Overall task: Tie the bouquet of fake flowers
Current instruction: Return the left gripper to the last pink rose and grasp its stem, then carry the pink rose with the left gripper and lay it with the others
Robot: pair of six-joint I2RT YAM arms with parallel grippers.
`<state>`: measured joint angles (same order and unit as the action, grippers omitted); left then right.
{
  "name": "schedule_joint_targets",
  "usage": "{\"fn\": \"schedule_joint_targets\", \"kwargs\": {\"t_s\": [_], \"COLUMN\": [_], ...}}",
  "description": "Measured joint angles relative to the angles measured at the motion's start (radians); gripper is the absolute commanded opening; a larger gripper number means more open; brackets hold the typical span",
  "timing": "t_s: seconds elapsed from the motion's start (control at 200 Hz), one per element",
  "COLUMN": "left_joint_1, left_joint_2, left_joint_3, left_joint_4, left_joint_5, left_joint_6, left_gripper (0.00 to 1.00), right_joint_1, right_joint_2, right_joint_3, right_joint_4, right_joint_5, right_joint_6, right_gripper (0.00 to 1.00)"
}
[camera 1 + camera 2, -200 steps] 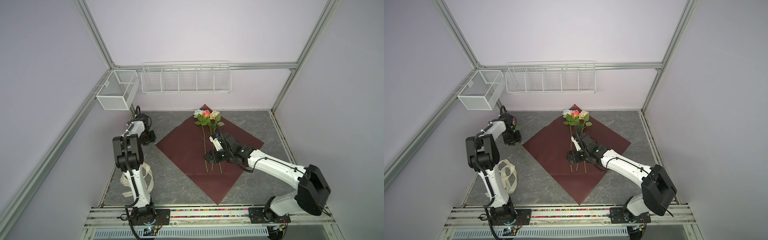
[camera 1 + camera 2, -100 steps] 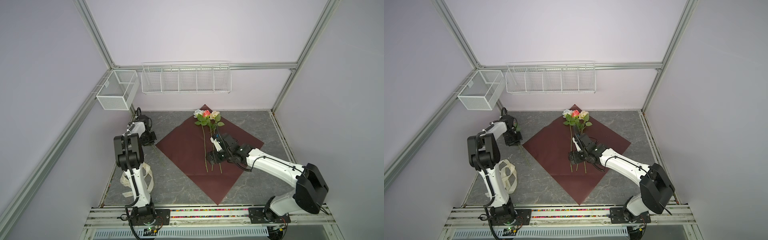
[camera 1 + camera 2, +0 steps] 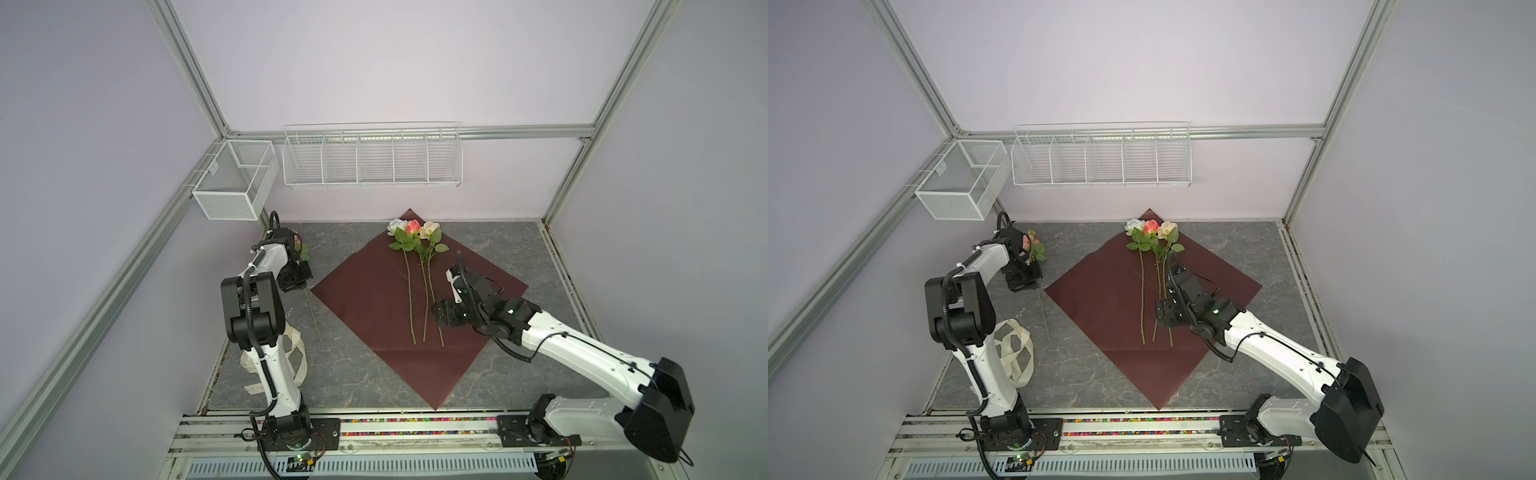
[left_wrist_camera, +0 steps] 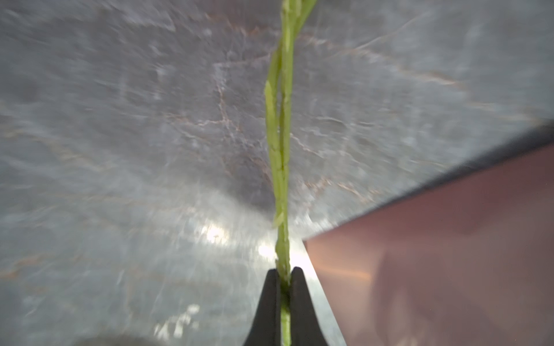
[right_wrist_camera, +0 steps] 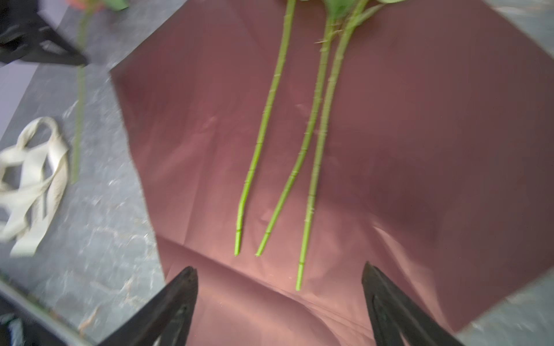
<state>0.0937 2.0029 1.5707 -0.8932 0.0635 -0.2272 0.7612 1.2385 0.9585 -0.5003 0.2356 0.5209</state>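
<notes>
The left gripper (image 4: 284,274) is closed on one flower's stem (image 4: 281,167) near the tabletop's (image 3: 345,374) left edge. The right gripper (image 5: 279,266) (jaws wide open) hangs over three flowers (image 3: 414,227) lying on dark-red paper (image 3: 365,299), heads toward the back edge.

The left end effector (image 4: 283,272) pinches a green stem (image 4: 280,134) beside dark-red paper (image 4: 434,254).

No text reads clearly — the ribbon (image 5: 58,176) print is too blurred.
</notes>
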Motion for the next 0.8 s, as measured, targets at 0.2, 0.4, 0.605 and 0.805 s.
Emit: {"fn": "schedule_joint_targets", "kwargs": {"t_s": [0.2, 0.4, 0.605, 0.805], "left_joint_1": [-0.092, -0.325, -0.541, -0.669], "left_joint_2": [-0.161, -0.178, -0.092, 0.027], "left_joint_3": [0.000, 0.002, 0.055, 0.159], "left_joint_4": [0.017, 0.080, 0.137, 0.171], "left_joint_5": [0.024, 0.107, 0.164, 0.177], "left_joint_6": [-0.035, -0.105, -0.185, -0.257], "left_gripper": [0.00, 0.00, 0.00, 0.00], "right_joint_1": [-0.105, -0.132, -0.134, -0.141], "right_joint_2": [-0.113, -0.136, -0.164, -0.182], "right_joint_3": [-0.098, -0.139, -0.160, -0.169], "right_joint_4": [-0.017, -0.047, -0.061, -0.065], "right_joint_5": [0.054, 0.056, 0.056, 0.059], "right_joint_6": [0.092, 0.126, 0.138, 0.137], "right_gripper": [0.89, 0.89, 0.89, 0.89]}}
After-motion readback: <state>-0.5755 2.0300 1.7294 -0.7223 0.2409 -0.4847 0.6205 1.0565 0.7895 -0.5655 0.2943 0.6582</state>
